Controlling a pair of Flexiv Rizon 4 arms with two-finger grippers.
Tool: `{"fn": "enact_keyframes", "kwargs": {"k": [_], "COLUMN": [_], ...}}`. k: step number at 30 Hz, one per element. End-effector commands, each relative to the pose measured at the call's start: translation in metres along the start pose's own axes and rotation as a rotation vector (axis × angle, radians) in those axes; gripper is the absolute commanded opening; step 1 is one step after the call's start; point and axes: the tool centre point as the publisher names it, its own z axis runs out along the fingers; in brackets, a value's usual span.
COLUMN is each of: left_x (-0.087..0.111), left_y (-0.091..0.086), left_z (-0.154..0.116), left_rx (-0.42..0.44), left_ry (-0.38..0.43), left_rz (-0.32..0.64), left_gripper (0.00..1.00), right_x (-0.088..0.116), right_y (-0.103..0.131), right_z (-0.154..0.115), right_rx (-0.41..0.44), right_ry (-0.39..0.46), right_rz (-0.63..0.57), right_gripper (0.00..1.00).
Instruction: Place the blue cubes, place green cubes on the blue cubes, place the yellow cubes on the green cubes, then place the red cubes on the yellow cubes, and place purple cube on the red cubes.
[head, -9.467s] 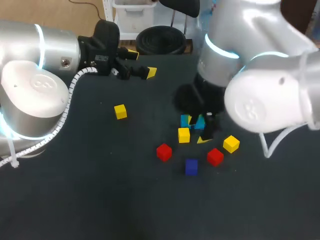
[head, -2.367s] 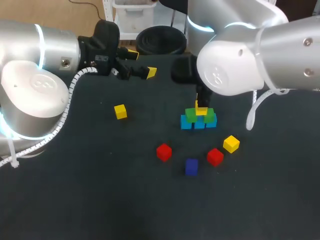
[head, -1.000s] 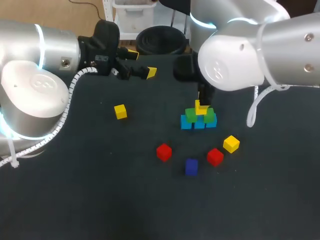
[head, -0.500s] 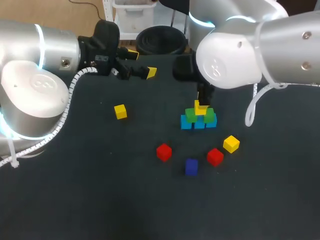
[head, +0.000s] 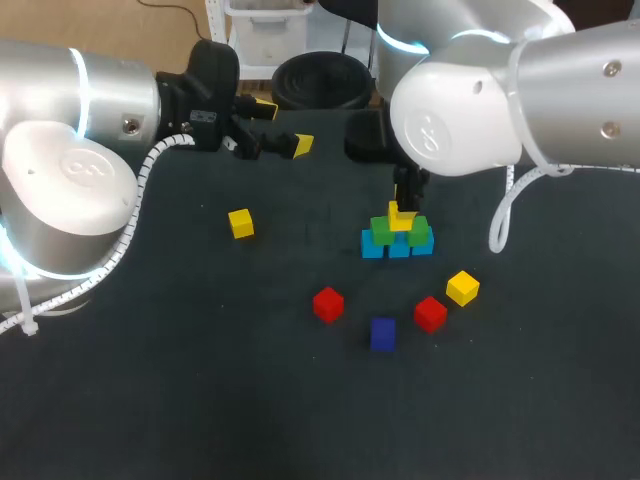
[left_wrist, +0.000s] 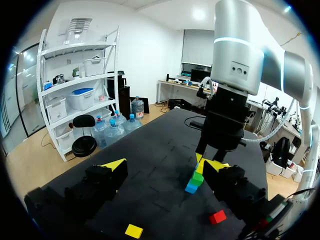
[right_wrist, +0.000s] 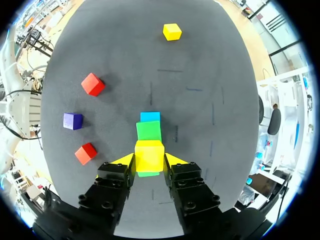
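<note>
**Q:** What stands furthest left in the head view?
**A:** The left gripper (head: 283, 125). Its fingers are spread apart with nothing between them. It is held over the far edge of the black table (head: 200, 390), well apart from every cube.

**Q:** What follows as the eye moves rightward?
**A:** First comes the lone yellow cube (head: 240, 223), which sits by itself on the table. Then comes the left red cube (head: 328, 304). The purple cube (head: 383, 333) is near it, towards the table's near edge. None of these three touches another cube.

**Q:** Where is the stack?
**A:** It is just right of the middle. The blue cubes (head: 398, 247) lie on the table in a row with small gaps between them. The green cubes (head: 383, 229) sit on top of them. The top yellow cube (right_wrist: 149, 155) rests on the green layer, roughly centred.

**Q:** What is the state of the tool there?
**A:** The right gripper (right_wrist: 149, 160) points straight down over the stack. In its wrist view the two yellow tips are on opposite sides of the top yellow cube, and the gripper is opening to release that cube.

**Q:** What lies right of the stack?
**A:** The right red cube (head: 430, 313) and the right yellow cube (head: 462, 288). They are near each other but apart. Both are on the table, closer to the near edge than the stack.
</note>
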Motion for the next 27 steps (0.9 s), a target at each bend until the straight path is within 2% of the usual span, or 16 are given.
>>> {"fn": "enact_keyframes", "kwargs": {"k": [1, 3, 4, 5, 6, 27], "left_x": [0.001, 0.001, 0.001, 0.001, 0.001, 0.001], "left_y": [0.001, 0.001, 0.001, 0.001, 0.001, 0.001], "left_z": [0.000, 0.000, 0.000, 0.000, 0.000, 0.000], "left_rx": [0.001, 0.001, 0.001, 0.001, 0.001, 0.001], "left_ry": [-0.007, -0.007, -0.007, -0.007, -0.007, -0.007], "left_rz": [0.002, 0.002, 0.002, 0.002, 0.002, 0.002], "left_gripper": [1.00, 1.00, 1.00, 1.00, 1.00, 1.00], "right_x": [0.000, 0.000, 0.000, 0.001, 0.001, 0.002], "right_y": [0.000, 0.000, 0.000, 0.000, 0.000, -0.012], "right_z": [0.000, 0.000, 0.000, -0.001, -0.001, 0.008], "right_rx": [-0.003, -0.006, -0.006, -0.003, -0.003, 0.015], "right_ry": [-0.004, -0.003, -0.003, 0.001, 0.003, 0.001], "right_rz": [0.003, 0.005, 0.005, 0.005, 0.005, -0.018], "right_gripper": [0.41, 0.49, 0.66, 0.90, 1.00, 1.00]}}
